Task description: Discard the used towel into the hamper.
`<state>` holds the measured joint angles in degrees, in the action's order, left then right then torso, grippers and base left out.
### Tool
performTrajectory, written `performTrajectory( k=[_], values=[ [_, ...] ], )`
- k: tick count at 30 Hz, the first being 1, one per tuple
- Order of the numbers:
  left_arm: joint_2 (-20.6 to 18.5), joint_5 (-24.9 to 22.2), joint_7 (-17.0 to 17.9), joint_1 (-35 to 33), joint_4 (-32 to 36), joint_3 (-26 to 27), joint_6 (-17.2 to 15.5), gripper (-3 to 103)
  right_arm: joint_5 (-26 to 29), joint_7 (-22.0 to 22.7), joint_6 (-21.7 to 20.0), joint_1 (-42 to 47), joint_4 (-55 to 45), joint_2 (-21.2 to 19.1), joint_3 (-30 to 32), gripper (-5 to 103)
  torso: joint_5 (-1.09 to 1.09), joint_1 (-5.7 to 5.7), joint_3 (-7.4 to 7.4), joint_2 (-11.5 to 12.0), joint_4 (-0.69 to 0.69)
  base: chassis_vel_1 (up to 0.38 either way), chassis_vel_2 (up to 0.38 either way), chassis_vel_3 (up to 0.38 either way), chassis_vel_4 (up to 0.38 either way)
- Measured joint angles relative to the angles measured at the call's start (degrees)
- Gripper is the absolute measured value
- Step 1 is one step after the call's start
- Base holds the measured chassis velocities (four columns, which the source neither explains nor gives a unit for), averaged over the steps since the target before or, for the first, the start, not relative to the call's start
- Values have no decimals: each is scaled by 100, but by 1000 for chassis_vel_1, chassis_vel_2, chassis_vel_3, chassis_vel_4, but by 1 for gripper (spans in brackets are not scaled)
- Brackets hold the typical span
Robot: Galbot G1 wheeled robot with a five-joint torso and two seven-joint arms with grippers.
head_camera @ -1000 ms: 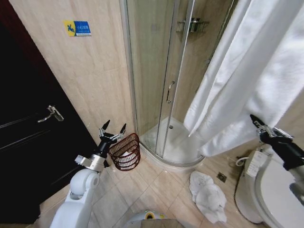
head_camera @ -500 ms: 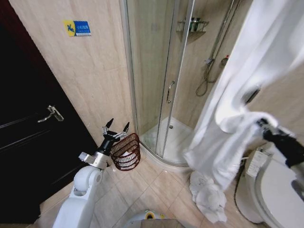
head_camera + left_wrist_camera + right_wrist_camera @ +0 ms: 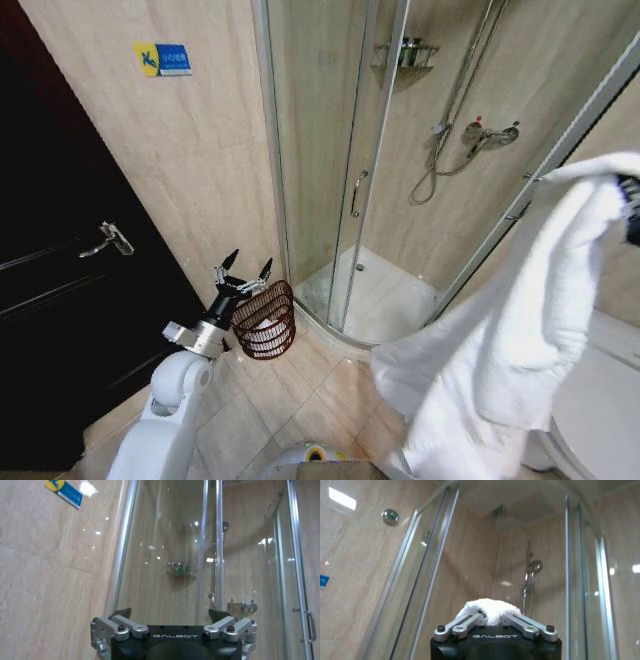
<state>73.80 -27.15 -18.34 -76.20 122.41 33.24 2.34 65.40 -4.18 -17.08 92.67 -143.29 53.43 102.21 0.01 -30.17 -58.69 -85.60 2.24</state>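
Note:
A large white towel (image 3: 500, 350) hangs from my right gripper (image 3: 632, 210) at the right edge of the head view, draping down toward the floor. In the right wrist view that gripper (image 3: 492, 615) is shut on a bunched fold of the towel (image 3: 489, 607). The hamper (image 3: 265, 320), a small dark reddish-brown open-weave basket, stands on the floor tiles beside the shower's corner, with something white inside it. My left gripper (image 3: 243, 275) hovers open just above the hamper's near rim; its spread fingers (image 3: 122, 614) point at the shower glass.
A black door with a metal handle (image 3: 110, 238) fills the left. The glass shower enclosure (image 3: 320, 150) stands behind the hamper. A white toilet (image 3: 600, 410) sits at the lower right, partly behind the towel. Open floor tiles (image 3: 320, 400) lie between hamper and towel.
My right gripper has risen and swung right with the towel, which now hangs lower and uncovers the shower wall. The left arm has barely moved.

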Motion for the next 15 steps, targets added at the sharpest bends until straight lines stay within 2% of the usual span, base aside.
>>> performTrajectory(
  k=[1,5,6,8,9,10,14,15],
  values=[
    [0,0,0,0,0,0,0,100,0,0,0,0,0,0,0,2,0,0,0,0,0,0,0,0,0],
    [31,82,43,-84,124,21,-13,100,1151,239,-126,195,-2,-604,1104,2,-3,0,0,0,-1,0,0,0,0],
    [31,82,43,-84,124,21,-13,100,1151,239,-126,195,-2,-604,1104,2,-3,0,0,0,-1,0,0,0,0],
    [76,157,147,-131,176,13,22,100,1718,386,-219,257,-8,-1061,1438,2,-4,0,0,-1,0,0,0,0,0],
    [105,197,249,-147,198,-8,67,100,1860,422,-241,258,-13,-1226,1448,2,-4,0,0,-1,0,0,0,0,0],
    [105,197,249,-147,198,-8,67,100,1860,422,-241,258,-13,-1226,1448,2,-4,0,0,-1,0,0,0,0,0],
    [221,287,960,-144,315,-103,246,100,2085,499,-261,77,8,-1766,933,2,-2,0,-1,-1,1,0,0,0,0],
    [221,287,960,-144,315,-103,246,100,2085,499,-261,77,8,-1766,933,2,-2,0,-1,-1,1,0,0,0,0]
  ],
)
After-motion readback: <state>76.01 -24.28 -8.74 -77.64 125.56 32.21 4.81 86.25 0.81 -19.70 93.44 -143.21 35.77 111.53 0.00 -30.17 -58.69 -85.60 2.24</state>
